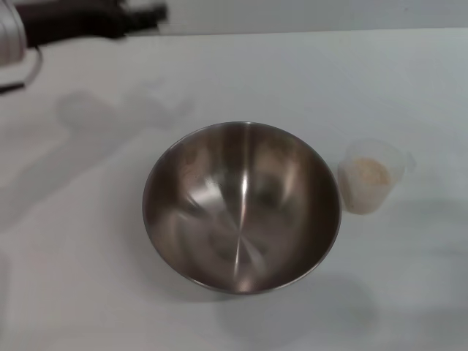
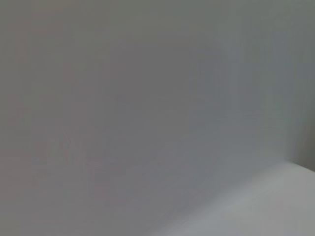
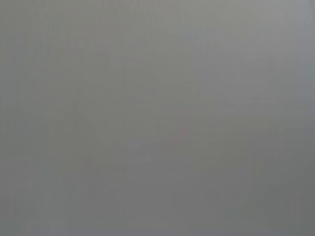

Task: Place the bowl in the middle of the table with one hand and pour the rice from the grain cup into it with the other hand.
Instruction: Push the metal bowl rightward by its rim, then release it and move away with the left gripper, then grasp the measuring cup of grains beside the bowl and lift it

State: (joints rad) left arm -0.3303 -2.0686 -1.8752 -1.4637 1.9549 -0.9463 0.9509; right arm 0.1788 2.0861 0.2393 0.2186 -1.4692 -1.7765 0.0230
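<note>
The bowl (image 1: 242,207) is sitting upright around the middle of the worktop (image 1: 88,278), and you can see right into it: shiny steel inside, no grains in it. Nothing is gripping it or touching its rim. Your left gripper (image 1: 142,14) is way up in the far left corner of the head view, a dark blurred shape well apart from the bowl, and you can't tell how its jaws are set. The right gripper doesn't show in any view, and both wrist cameras give you only flat grey, with a paler wedge in one corner of the left wrist view.

Room-wise, you've got open white surface on the left of the bowl, in front of it and behind it.

The grain cup (image 1: 371,176) stands upright just beside the bowl's right rim, close but apart as far as you can see. The rice (image 1: 368,172) is inside the cup, a pale beige heap.
</note>
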